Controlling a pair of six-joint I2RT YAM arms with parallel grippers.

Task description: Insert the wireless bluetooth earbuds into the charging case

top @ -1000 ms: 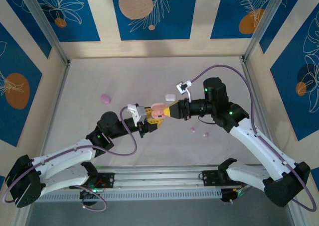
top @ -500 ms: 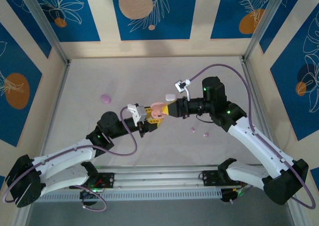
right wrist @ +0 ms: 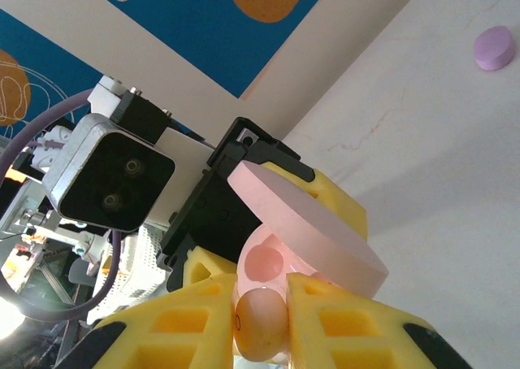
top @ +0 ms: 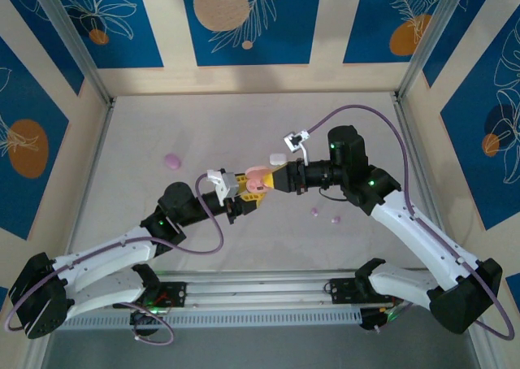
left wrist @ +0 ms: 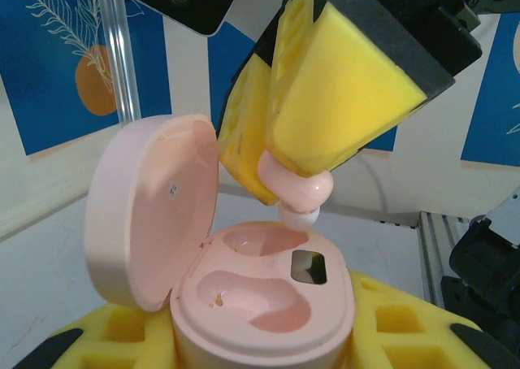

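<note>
My left gripper (top: 244, 188) is shut on the base of the pink charging case (left wrist: 268, 304), whose lid (left wrist: 150, 206) stands open to the back. Both of its sockets are empty. My right gripper (top: 275, 180) is shut on a pink earbud (left wrist: 299, 194). The earbud's white tip hangs just above the rim of the far socket (left wrist: 256, 240). In the right wrist view the earbud (right wrist: 262, 324) sits between the yellow pads, pointing at the open case (right wrist: 309, 231). Two more tiny earbuds (top: 314, 211) lie on the table below the right arm.
A white case (top: 277, 158) lies just behind the two grippers. A lilac case (top: 171, 160) rests on the table (top: 146, 125) to the left, and it shows too in the right wrist view as a lilac case (right wrist: 494, 47) at the upper right.
The right gripper has edged a little left, bringing the earbud closer over the case. The left arm and the case have held still.
</note>
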